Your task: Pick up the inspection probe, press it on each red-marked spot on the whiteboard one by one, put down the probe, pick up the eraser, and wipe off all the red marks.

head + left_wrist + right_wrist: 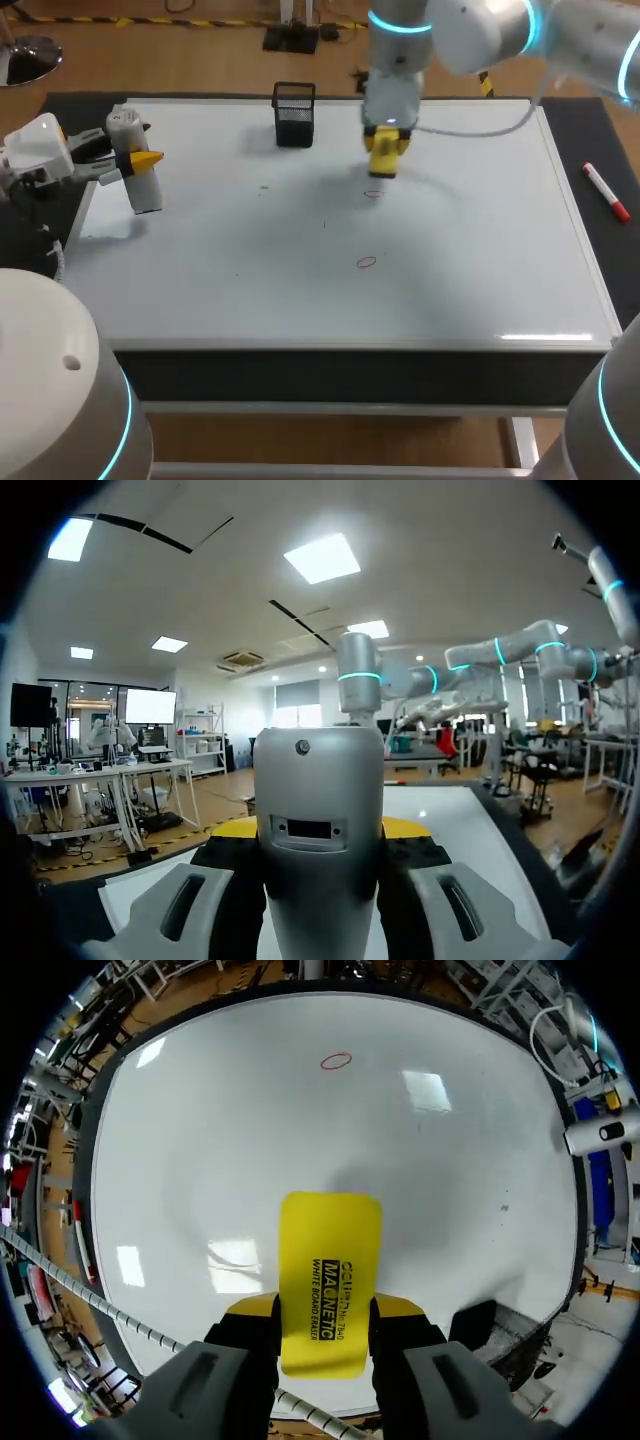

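Right tool (386, 152) is closed on the yellow eraser (385, 160), one finger on each long side, so its flat face points down at the whiteboard (470, 260), a hold that suits wiping. It hangs over the far middle of the board; whether the eraser touches the board I cannot tell. A faint red mark (373, 193) sits just on its near side and a second red mark (367, 262) lies nearer again, both not yet wiped. By my judgement the wiping step is in hand, and the mark beside the eraser looks like the first target. Black lettering runs along the eraser's yellow back in the right wrist view.

Left tool (140, 162) grips the grey-and-white probe (146, 192) at the board's far left, lifted and tilted, probably kept out of the wiping path rather than set down. A black mesh basket (294, 113) stands at the far side of the board, left of the eraser. A red marker (606, 192) lies on the dark surface (590, 120) to the right, off the board.
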`<state>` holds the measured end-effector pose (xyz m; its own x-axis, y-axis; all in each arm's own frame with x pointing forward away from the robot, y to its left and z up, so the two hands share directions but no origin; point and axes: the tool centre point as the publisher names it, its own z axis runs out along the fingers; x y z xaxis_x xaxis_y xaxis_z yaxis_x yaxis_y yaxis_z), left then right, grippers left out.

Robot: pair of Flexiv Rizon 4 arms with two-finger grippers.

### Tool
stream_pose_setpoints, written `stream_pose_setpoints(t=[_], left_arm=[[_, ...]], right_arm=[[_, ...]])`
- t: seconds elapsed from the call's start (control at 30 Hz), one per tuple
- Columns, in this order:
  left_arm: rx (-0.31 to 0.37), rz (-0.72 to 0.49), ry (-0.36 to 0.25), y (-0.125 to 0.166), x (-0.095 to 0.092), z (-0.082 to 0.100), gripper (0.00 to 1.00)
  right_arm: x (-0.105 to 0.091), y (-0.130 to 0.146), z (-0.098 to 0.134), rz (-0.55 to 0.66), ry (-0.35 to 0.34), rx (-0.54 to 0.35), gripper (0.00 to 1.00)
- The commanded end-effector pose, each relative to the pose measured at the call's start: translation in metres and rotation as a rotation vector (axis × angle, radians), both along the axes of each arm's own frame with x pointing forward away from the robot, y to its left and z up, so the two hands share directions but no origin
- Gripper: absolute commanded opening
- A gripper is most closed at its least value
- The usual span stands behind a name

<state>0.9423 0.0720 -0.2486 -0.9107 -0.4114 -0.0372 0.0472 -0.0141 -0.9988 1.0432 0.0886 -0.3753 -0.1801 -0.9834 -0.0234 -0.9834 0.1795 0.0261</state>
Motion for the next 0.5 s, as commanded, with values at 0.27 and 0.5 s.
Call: stream_pose_setpoints(t=[0.27, 0.5], left_arm=[[-0.002, 0.001, -0.002, 0.0, 0.0, 0.0, 0.0], [-0.002, 0.001, -0.002, 0.0, 0.0, 0.0, 0.0]], right_arm=[[0.036, -0.126, 0.01, -0.217, -0.008, 0.002, 0.0], [0.04, -0.174, 0.007, -0.317, -0.005, -0.009, 0.0]])
